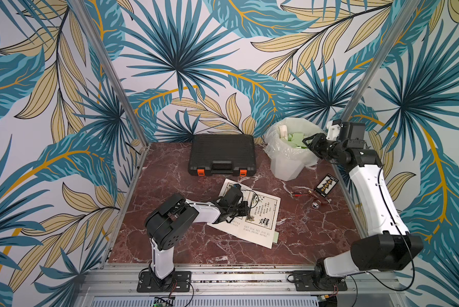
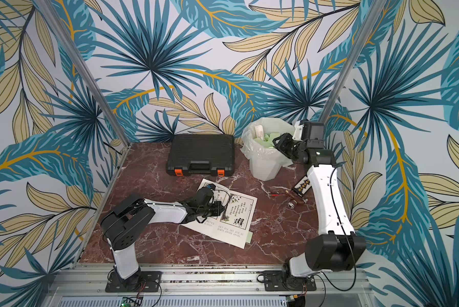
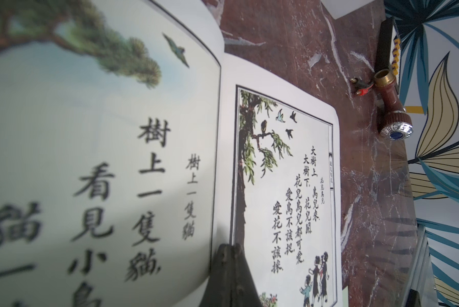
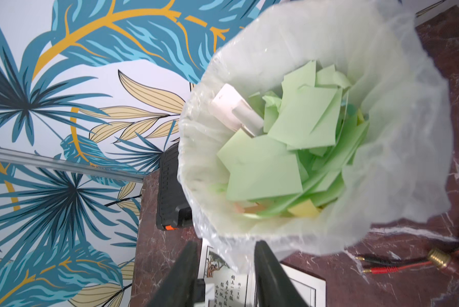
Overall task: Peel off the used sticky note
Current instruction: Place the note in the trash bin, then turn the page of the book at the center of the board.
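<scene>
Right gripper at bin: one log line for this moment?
left gripper: shut, tip on book | right gripper: open, empty, over bin rim | green notes: in bin | green note: at book edge

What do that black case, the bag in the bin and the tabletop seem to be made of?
Black case: looks like moulded matte plastic, with a ribbed lid and orange latches.
Bag: thin translucent plastic film, crinkled and glossy.
Tabletop: reddish marble look with white veins; real stone or printed laminate, I cannot tell.

Black tool case (image 1: pixel 222 154), small abacus (image 1: pixel 326 185), red leads (image 1: pixel 301 193), brass tap (image 3: pixel 390 105)
</scene>
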Motion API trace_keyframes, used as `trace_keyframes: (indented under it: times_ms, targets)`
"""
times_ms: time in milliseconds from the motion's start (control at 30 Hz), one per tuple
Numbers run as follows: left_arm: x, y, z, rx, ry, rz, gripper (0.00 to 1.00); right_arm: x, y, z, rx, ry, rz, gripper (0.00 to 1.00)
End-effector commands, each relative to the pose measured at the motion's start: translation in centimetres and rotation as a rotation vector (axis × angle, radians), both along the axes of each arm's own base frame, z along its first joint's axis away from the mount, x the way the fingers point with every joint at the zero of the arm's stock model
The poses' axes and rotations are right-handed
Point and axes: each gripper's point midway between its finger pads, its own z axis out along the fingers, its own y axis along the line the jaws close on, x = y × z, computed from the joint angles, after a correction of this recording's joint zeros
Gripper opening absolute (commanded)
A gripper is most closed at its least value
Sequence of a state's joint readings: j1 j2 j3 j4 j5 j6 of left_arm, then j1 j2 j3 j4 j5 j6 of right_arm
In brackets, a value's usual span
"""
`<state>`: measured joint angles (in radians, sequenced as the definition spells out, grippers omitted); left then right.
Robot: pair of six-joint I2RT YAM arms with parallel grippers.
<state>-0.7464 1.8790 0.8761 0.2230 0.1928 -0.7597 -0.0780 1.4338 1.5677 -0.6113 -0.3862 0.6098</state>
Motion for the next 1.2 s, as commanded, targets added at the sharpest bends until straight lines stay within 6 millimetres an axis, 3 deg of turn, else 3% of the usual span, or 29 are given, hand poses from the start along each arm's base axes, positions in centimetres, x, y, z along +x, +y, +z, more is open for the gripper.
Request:
trace_keyframes:
  times_ms: [0, 133, 333, 500, 733, 1167]
  targets:
    - [-3.6, 7.3, -8.3, 0.282, 0.207, 0.082, 0.0, -2.1, 1.3, -1.4, 0.091, -0.04, 0.032, 0.39]
    - [-3.6, 7.2, -8.3, 0.27, 0.21, 0.081, 0.0, -6.1, 2.4, -6.3, 0.196, -0.007, 0.034, 0.4]
    - [-3.8, 7.7, -8.6, 0.214, 0.244, 0.094, 0.0, -12.6, 3.8, -16.1, 0.287, 0.15, 0.025, 0.39]
    - [-3.6, 7.8, -8.8, 0.132, 0.262, 0.116, 0.0, -17.9, 5.1, -22.6, 0.324, 0.295, 0.025, 0.39]
    - [-3.5, 7.8, -8.9, 0.088, 0.273, 0.126, 0.0, -21.8, 7.1, -28.1, 0.37, 0.4, 0.044, 0.39]
    - [-3.4, 7.9, -9.1, 0.058, 0.274, 0.133, 0.01, -23.2, 9.7, -33.0, 0.28, 0.502, 0.11, 0.4]
